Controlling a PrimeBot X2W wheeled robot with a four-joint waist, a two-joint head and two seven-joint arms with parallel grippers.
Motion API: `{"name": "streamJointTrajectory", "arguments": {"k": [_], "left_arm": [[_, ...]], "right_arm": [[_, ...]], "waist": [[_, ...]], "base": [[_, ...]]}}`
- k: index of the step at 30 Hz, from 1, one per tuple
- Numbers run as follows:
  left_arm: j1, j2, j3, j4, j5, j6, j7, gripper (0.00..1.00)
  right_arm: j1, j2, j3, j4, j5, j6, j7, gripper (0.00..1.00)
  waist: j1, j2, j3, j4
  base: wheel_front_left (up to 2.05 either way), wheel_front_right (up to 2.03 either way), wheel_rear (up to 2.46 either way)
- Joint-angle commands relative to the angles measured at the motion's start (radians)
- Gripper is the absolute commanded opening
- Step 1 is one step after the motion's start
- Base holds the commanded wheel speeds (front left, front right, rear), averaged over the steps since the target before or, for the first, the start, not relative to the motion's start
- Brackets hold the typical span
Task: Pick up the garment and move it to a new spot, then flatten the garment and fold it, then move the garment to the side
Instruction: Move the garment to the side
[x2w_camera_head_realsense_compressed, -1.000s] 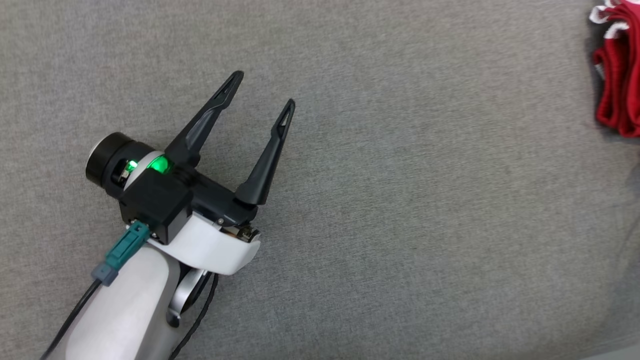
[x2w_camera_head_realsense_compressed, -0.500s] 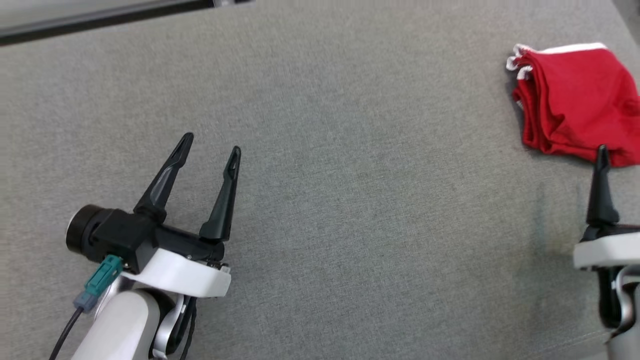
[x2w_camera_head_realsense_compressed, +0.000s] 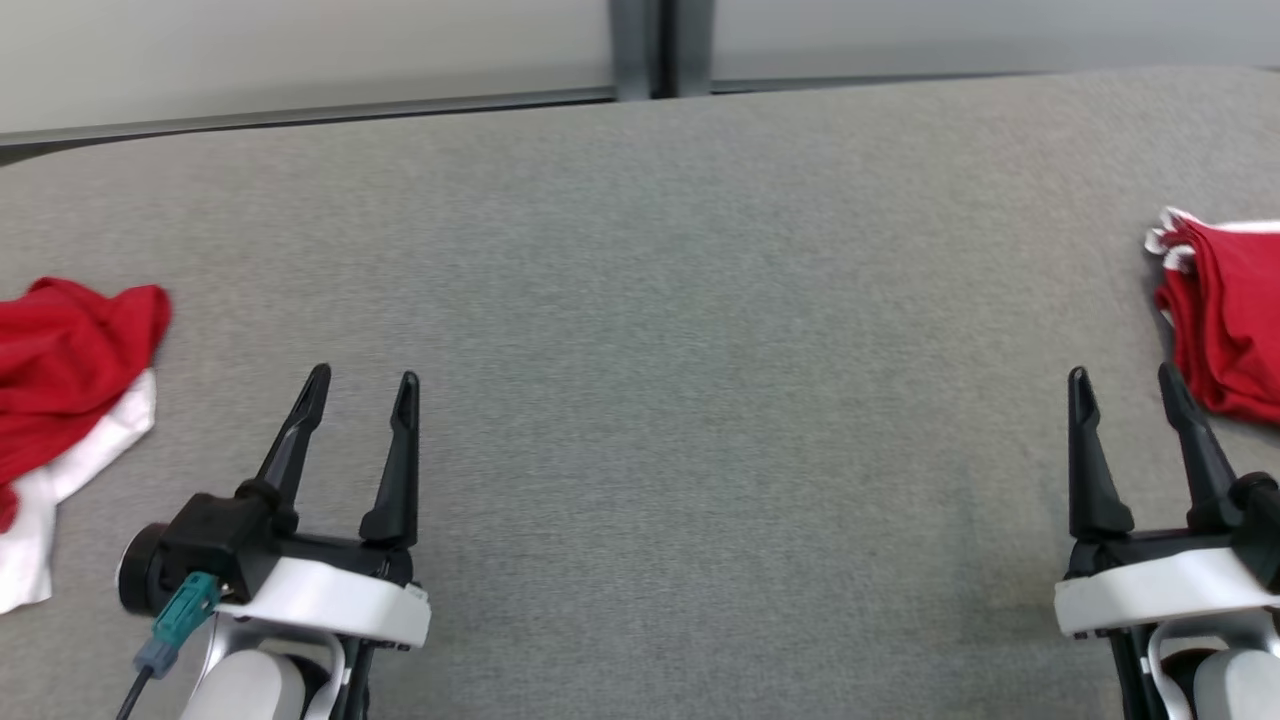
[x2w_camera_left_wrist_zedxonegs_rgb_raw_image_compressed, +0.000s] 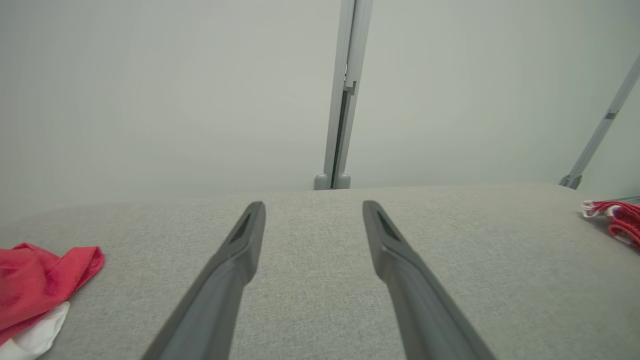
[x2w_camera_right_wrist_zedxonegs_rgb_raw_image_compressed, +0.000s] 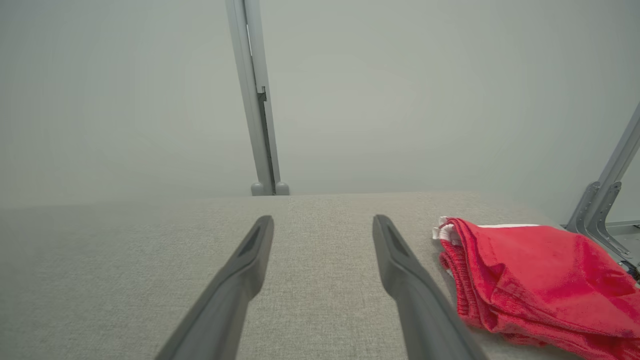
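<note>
Apart from the head camera's own swing up and across, which shifted the whole scene, the left gripper (x2w_camera_head_realsense_compressed: 362, 378) had turned from slanting rightward to pointing straight up the head view. The right gripper (x2w_camera_head_realsense_compressed: 1121, 372) had come in at the lower right. Both had their fingers spread wide and nothing between them, low over the grey cloth-covered table (x2w_camera_head_realsense_compressed: 650, 350), still moving rather than parked at rest.

Just beside the right gripper's outer finger lay the folded red garment (x2w_camera_head_realsense_compressed: 1225, 330), a neat stack with white trim at its far corner, near the table's right side. It looked already folded and set aside, which would explain the empty jaws. Well apart to the left of the left gripper, a crumpled red and white garment (x2w_camera_head_realsense_compressed: 60, 370) lay in a heap. Nothing touched it, and it was probably the next to be picked up. Behind the table rose a pale wall (x2w_camera_head_realsense_compressed: 300, 50) with a grey post (x2w_camera_head_realsense_compressed: 640, 45).
</note>
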Motion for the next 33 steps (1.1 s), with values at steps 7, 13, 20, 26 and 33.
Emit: {"name": "streamJointTrajectory", "arguments": {"k": [7,13,20,26,33], "left_arm": [[0.069,0.012,0.021,0.046,-0.02,0.016,-0.015,1.0],[0.112,0.021,0.004,0.073,-0.023,0.012,-0.001,1.0],[0.177,0.023,-0.015,0.075,-0.025,0.028,0.016,1.0],[0.218,0.034,-0.016,0.071,-0.034,0.036,0.026,1.0],[0.221,0.044,-0.022,0.07,-0.038,0.037,0.039,1.0]], "right_arm": [[0.072,0.005,0.029,-0.061,-0.004,-0.001,0.064,1.0],[0.141,0.006,0.044,-0.087,0.001,-0.001,0.104,1.0],[0.225,0.005,0.05,-0.121,0.009,-0.001,0.15,1.0],[0.281,0.001,0.037,-0.16,0.011,-0.001,0.177,1.0],[0.315,0.007,0.013,-0.192,0.01,-0.001,0.195,1.0]], "waist": [[0.0,0.0,-0.111,0.116],[0.0,0.0,-0.188,0.128],[0.0,0.0,-0.269,0.126],[0.0,0.0,-0.304,0.121],[0.0,0.0,-0.318,0.124]], "base": [[0.0,0.0,0.0],[0.0,0.0,0.0],[0.0,0.0,0.0],[0.0,0.0,0.0],[0.0,0.0,0.0]]}}
